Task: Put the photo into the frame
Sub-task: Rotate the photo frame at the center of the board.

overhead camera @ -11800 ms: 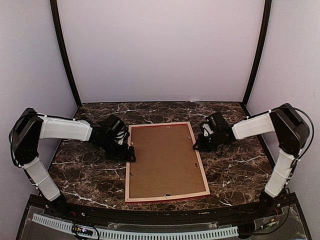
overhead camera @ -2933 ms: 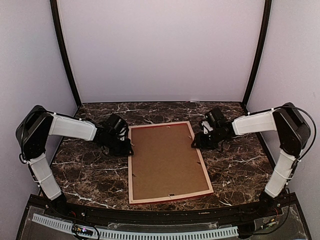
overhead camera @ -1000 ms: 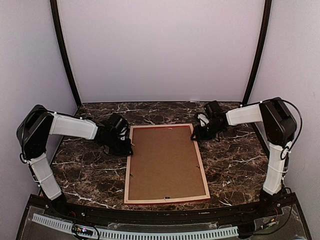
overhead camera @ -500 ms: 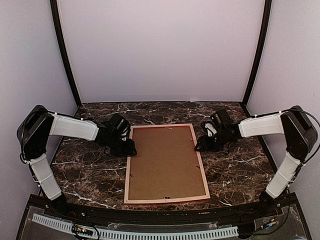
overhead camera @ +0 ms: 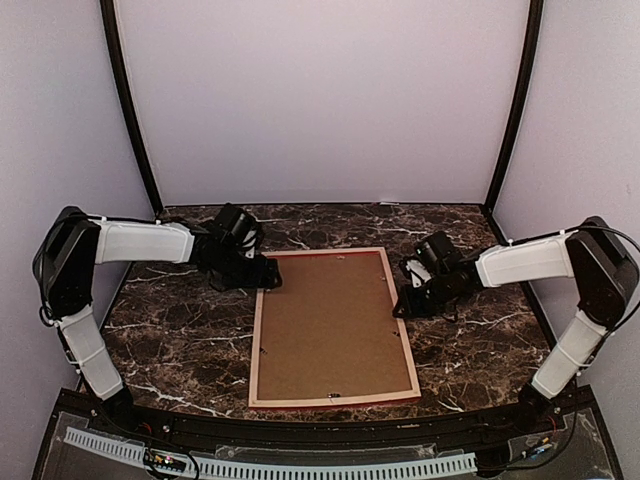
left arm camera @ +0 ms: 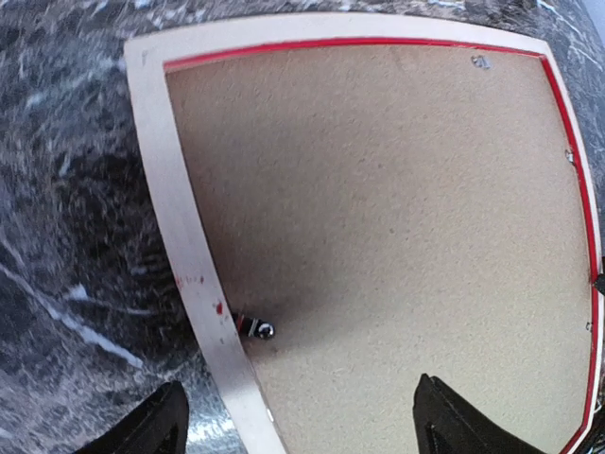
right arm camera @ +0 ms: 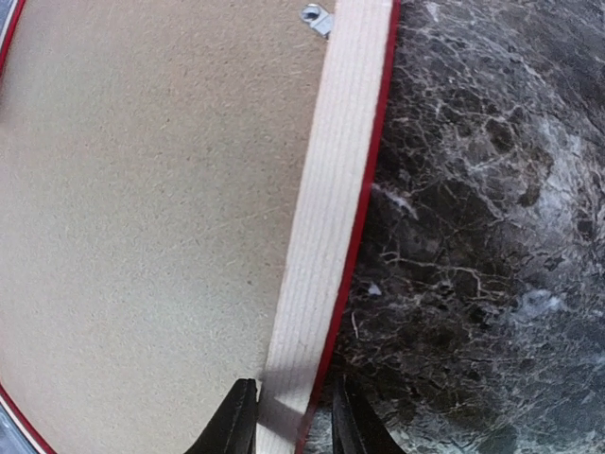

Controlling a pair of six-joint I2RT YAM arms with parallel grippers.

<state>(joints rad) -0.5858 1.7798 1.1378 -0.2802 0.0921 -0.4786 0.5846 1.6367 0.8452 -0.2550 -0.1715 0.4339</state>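
Observation:
The frame [overhead camera: 333, 322] lies face down on the marble table, showing its brown backing board, pale wood rim and thin red edge. My left gripper [overhead camera: 268, 276] is open and hovers over the frame's far-left corner. In the left wrist view [left arm camera: 298, 437] its fingers straddle the left rim [left arm camera: 194, 274] by a small metal clip [left arm camera: 255, 328]. My right gripper [overhead camera: 402, 306] is at the frame's right edge. In the right wrist view [right arm camera: 291, 418] its fingers stand close on either side of the pale rim [right arm camera: 336, 189]. No photo is in view.
The dark marble table [overhead camera: 170, 340] lies around the frame. A black rail [overhead camera: 300, 430] runs along the near edge. Lilac walls with black corner posts [overhead camera: 130, 110] close in the back and sides. Small metal tabs [right arm camera: 317, 16] sit along the backing board's edges.
My left gripper has moved farther back and right, onto the frame's far-left corner. My right gripper has slid slightly nearer along the right edge. The frame shifted earlier and now lies still.

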